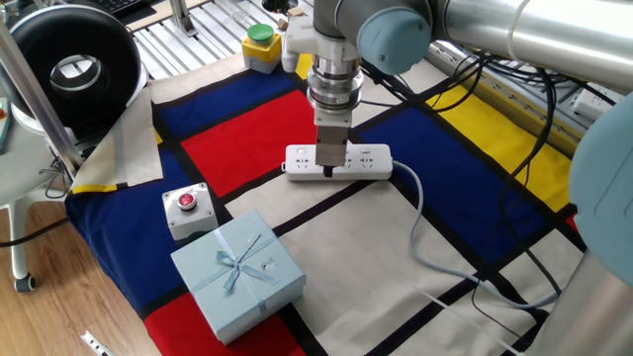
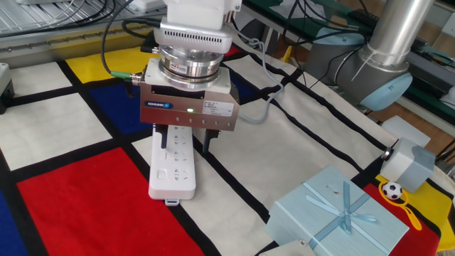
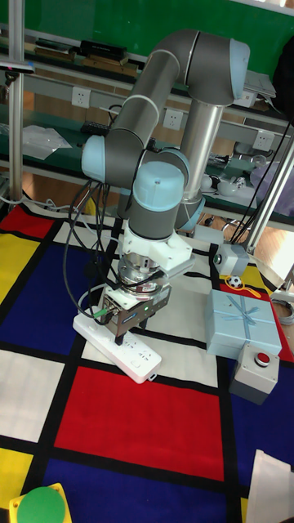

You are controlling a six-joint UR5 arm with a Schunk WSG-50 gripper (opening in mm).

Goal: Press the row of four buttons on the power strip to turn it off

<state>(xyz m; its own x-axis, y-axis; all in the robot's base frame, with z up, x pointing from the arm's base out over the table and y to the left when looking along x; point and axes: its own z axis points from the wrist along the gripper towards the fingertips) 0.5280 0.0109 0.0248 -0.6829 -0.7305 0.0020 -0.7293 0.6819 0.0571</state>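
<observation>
over the middle of the checkered cloth (image 1: 247, 138), the power strip (image 1: 366, 158) lies flat where a red panel meets a white one, long white bar with rounded ends, its pale grey cable (image 1: 420, 213) curling off one end across the white panel. socket groups show along its top in the other fixed view; the four buttons are too small to pick out for sure, and part of the strip sits under the tool. the arm comes straight down on it, wrist vertical, the gripper (image 2: 186, 148) planted near the strip's middle with dark fingers (image 2: 207, 142) reaching down to the casing; one finger seems to land on the strip and the other at its edge. the fingertips are spread apart. out to the side, a blue gift box (image 1: 237, 272) with a ribbon, and a grey box with a red button (image 1: 186, 211) just beside it. farther back, a yellow box with a green button (image 1: 260, 46).
</observation>
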